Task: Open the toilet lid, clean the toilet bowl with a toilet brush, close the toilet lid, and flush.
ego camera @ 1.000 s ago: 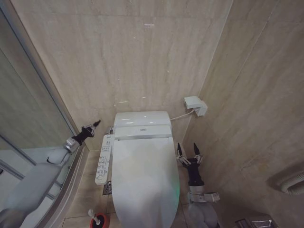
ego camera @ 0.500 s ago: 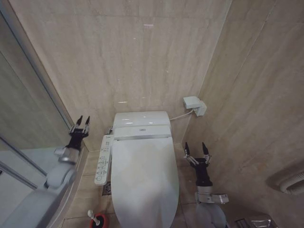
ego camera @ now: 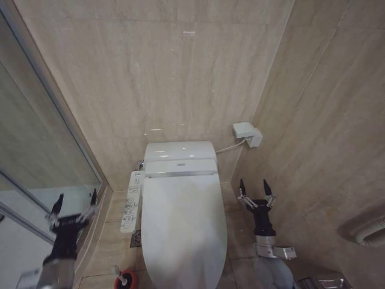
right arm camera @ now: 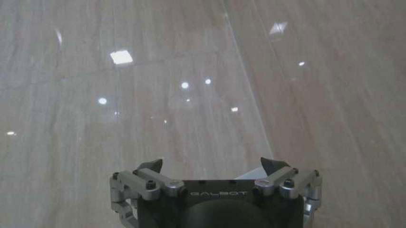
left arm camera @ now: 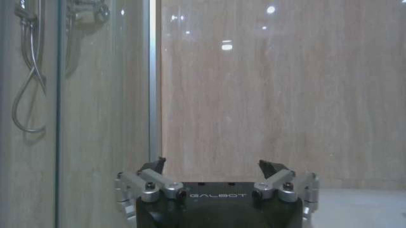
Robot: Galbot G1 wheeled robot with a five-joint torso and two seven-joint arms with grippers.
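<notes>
both grippers spread wide, nothing held, toilet lid [ego camera: 183,226] down.
left gripper [ego camera: 74,205] hangs left of the toilet bowl [ego camera: 150,278], toilet brush [ego camera: 125,279] below it in its red cup; right gripper [ego camera: 256,188] sits right of the lid, apart.

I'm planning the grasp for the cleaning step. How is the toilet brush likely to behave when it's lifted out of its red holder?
The toilet brush stands upright in its small red holder on the floor, so the cup looks light and may tip or lift along. The handle is thin and probably light and stiff, though perhaps slippery in the fingers. Both the left gripper and right gripper are open.
</notes>
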